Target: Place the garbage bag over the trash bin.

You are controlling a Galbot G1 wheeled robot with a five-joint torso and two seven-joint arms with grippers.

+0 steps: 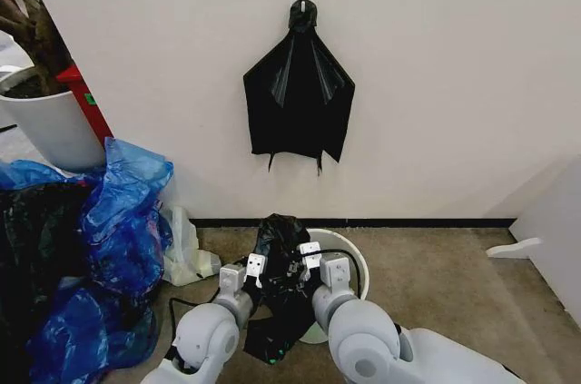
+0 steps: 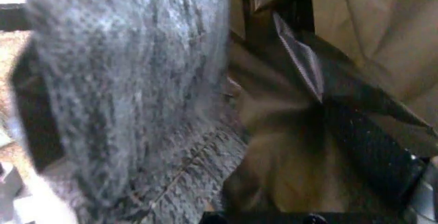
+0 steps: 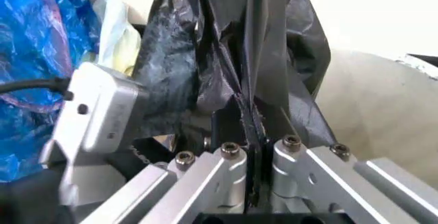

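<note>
The garbage bag (image 1: 280, 234) is a wrinkly black bundle held up between my two grippers, with a loose part hanging toward the floor. My right gripper (image 1: 309, 252) is shut on a fold of it; in the right wrist view the fingers (image 3: 233, 167) pinch the garbage bag (image 3: 233, 55) tightly. My left gripper (image 1: 257, 264) is pressed against the bag's other side, and bag film (image 2: 130, 80) lies stretched right in front of its camera. The trash bin (image 1: 359, 261), a small white bucket, stands on the floor just behind and right of the right gripper, its wall (image 3: 370, 116) beside the bag.
A fan-shaped black bunch (image 1: 298, 98) hangs from a wall hook. Blue plastic bags (image 1: 118, 211) pile up on the left, with a pale bag (image 1: 186, 252) beside them and a big white planter (image 1: 50, 125) behind. A white panel (image 1: 554, 230) stands at the right.
</note>
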